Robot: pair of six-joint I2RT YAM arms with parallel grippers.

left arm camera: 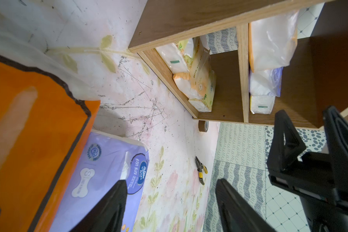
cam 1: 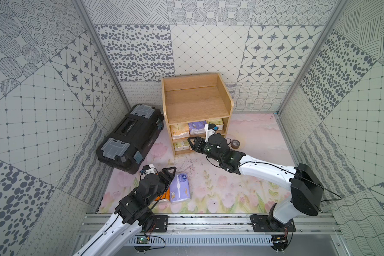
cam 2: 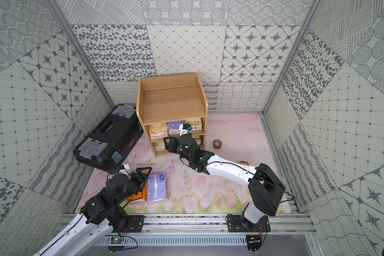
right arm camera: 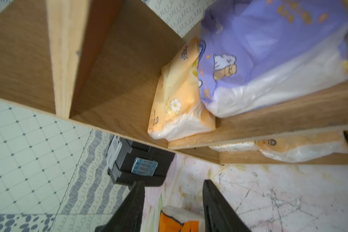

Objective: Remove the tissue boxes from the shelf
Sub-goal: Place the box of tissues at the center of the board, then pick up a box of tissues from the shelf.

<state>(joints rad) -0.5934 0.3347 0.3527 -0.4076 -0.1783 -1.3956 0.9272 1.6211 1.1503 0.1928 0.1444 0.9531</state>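
The light-wood shelf (cam 1: 197,104) stands at the back. Its middle tier holds a peach tissue pack (cam 1: 180,131), a lavender one (cam 1: 196,127) and a pale green one (cam 1: 217,123); a pale pack (cam 1: 181,145) and a peach one (right arm camera: 301,149) lie in the bottom tier. My right gripper (cam 1: 192,144) hovers open and empty just in front of the lower tiers. A lavender pack (cam 1: 180,188) and an orange pack (cam 1: 162,196) lie side by side on the floor. My left gripper (cam 1: 169,171) is open above the orange pack, holding nothing, its arm partly covering that pack.
A black toolbox (cam 1: 131,137) lies left of the shelf. A brown tape roll (cam 1: 234,144) sits on the floor to the shelf's right. Yellow-handled pliers (left arm camera: 201,170) lie near the right wall. A metal rail (cam 1: 208,221) runs along the front.
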